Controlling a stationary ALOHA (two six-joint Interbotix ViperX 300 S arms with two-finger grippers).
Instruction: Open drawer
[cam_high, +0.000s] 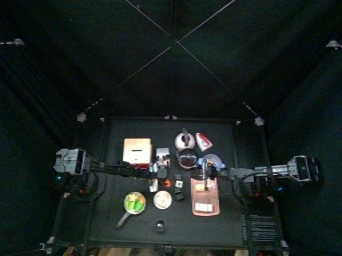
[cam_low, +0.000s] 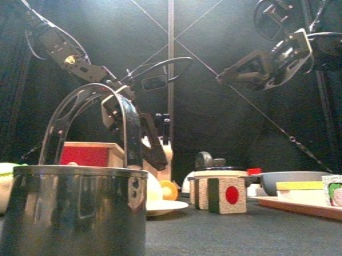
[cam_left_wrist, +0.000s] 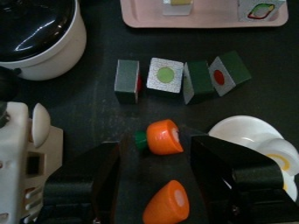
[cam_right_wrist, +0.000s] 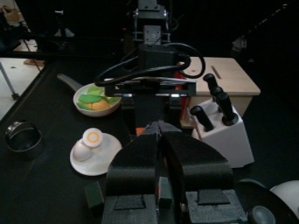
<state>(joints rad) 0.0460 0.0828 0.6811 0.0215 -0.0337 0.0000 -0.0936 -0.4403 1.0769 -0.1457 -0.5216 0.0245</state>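
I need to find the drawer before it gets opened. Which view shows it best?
The top view: the drawer shows its whole pale top. The right wrist view catches it behind the left arm; the front view shows a good part of it; the left wrist view misses it.

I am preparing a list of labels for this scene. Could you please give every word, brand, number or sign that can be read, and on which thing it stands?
No word, brand or number can be read in any view.
Wooden blocks: printed pictures only, a green shape and a red shape, no letters.
Blocks on the pink tray: small marks, too blurred to read.
Drawer: plain top, no text.
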